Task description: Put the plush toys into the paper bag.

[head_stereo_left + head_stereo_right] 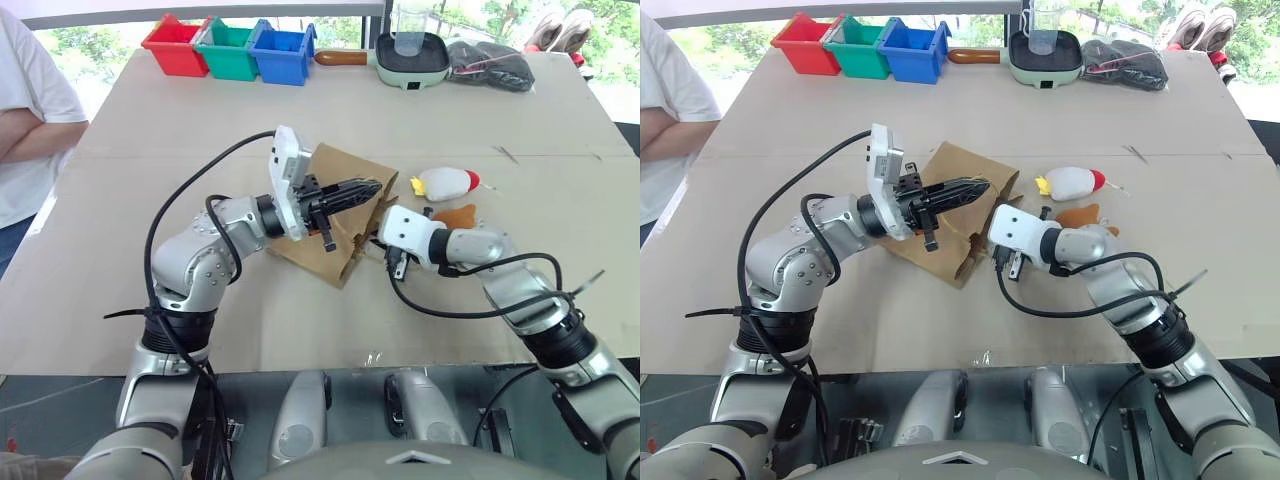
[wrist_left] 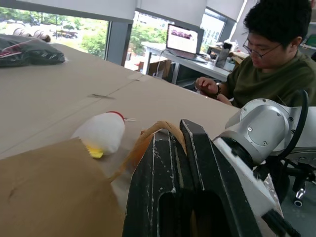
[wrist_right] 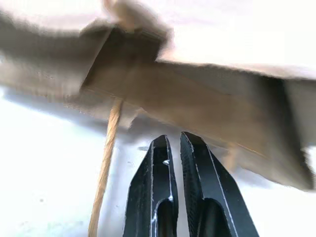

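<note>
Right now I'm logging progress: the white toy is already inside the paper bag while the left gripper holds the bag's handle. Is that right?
Not quite. The white toy is not inside the paper bag; it lies on the table just beyond the bag's mouth, as the left eye view shows. The rest stands: the left gripper is shut on the bag's handle.

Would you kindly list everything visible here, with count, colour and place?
Brown kraft paper bag: one, table centre, lying flat, handle pinched.
White oval plush toy: one, red and yellow ends, beside the bag.
Orange-brown plush toy: one, behind the right wrist.
Plastic bins: three, red, green, blue, far edge.
Pale green pan: one, far edge.
Black bag: one, by the pan.
People: two, one standing at table's left, one seated in the background.
Left gripper: shut on the handle.
Right gripper: shut, empty, under the bag.
</note>
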You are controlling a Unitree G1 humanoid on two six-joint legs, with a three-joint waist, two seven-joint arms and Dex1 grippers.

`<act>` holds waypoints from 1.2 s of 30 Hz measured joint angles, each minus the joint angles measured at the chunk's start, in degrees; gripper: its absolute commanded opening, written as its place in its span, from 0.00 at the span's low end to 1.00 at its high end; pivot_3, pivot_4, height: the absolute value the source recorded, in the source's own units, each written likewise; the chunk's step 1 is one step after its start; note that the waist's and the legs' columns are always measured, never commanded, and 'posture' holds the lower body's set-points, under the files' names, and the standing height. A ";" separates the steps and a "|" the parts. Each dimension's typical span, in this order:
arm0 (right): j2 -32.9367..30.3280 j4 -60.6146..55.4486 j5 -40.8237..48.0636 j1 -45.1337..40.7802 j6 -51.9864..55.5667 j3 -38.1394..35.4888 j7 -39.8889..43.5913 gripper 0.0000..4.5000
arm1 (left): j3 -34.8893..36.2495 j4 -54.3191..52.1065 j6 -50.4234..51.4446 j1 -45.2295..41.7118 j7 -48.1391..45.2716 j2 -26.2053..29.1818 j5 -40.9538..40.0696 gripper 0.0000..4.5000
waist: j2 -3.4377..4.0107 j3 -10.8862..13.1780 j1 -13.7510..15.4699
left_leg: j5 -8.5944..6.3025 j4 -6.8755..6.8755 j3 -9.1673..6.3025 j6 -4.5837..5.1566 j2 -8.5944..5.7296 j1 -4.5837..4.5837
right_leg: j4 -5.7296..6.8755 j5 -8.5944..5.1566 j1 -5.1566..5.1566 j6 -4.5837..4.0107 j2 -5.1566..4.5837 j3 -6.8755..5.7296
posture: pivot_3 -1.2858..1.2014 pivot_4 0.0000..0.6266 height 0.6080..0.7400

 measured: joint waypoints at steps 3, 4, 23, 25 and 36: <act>1.50 -6.23 6.11 4.85 4.28 -6.16 -0.33 0.03 | 0.89 1.00 0.34 -0.29 -0.07 -1.20 -0.84 0.00 | 0.00 0.00 -0.05 | 0.00 -0.02 -0.04 0.00 0.01 0.00 | 0.00 0.00 0.00 0.00 0.02 -0.02 | 0.52 0.24 1.00; 1.51 -6.63 6.66 5.28 4.66 -6.77 -0.36 0.03 | 1.42 1.23 0.47 -0.29 -0.11 -1.18 -0.92 0.00 | 0.01 0.00 -0.06 | 0.00 -0.01 -0.01 0.00 0.01 0.00 | 0.00 0.00 0.00 0.00 0.01 -0.01 | 0.52 0.24 1.00; 25.34 44.31 3.94 -7.28 -26.99 -5.23 -6.70 0.03 | 9.05 5.47 3.05 -8.21 -5.00 2.04 -7.07 0.00 | 0.02 0.04 -1.49 | 0.01 -0.05 0.00 -0.01 0.03 0.11 | 0.04 0.00 0.02 0.00 0.03 0.01 | 0.52 0.24 1.00; 25.95 45.87 2.99 -7.68 -28.02 -5.05 -7.15 0.03 | 10.88 8.21 3.33 -10.17 -5.80 4.87 -7.25 0.00 | 0.03 0.01 -1.85 | 0.01 -0.07 0.01 -0.01 0.07 0.20 | 0.09 0.00 0.03 0.00 0.11 0.06 | 0.52 0.24 1.00; 24.93 39.32 1.78 -3.81 -26.77 -5.30 -8.04 0.03 | 15.34 10.09 4.40 -9.55 -5.59 7.75 -7.54 0.00 | 0.03 -0.01 -1.64 | 0.00 -0.17 0.00 -0.01 0.08 0.25 | 0.05 0.00 0.12 0.00 0.07 0.05 | 0.52 0.24 1.00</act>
